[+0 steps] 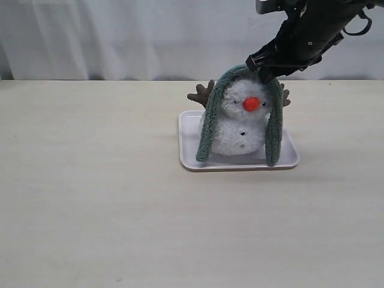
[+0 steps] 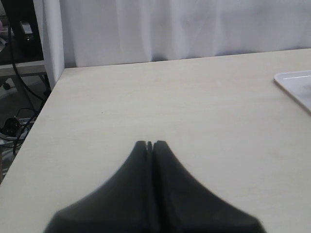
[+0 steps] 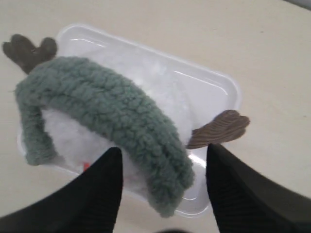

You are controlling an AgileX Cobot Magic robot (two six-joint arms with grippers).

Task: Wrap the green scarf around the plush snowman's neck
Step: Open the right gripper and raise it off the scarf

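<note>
Right wrist view shows right tool (image 3: 164,149) spread around green scarf (image 3: 107,97); left wrist view, left tool (image 2: 150,144) pressed together

A lab-type robot test setup is indicated by a pale wood-look table (image 1: 90,198) screened at the back w/ a plain white curtain (image 1: 120,36), and by loose black cables (image 2: 13,127) seen on the floor beside it.
</note>
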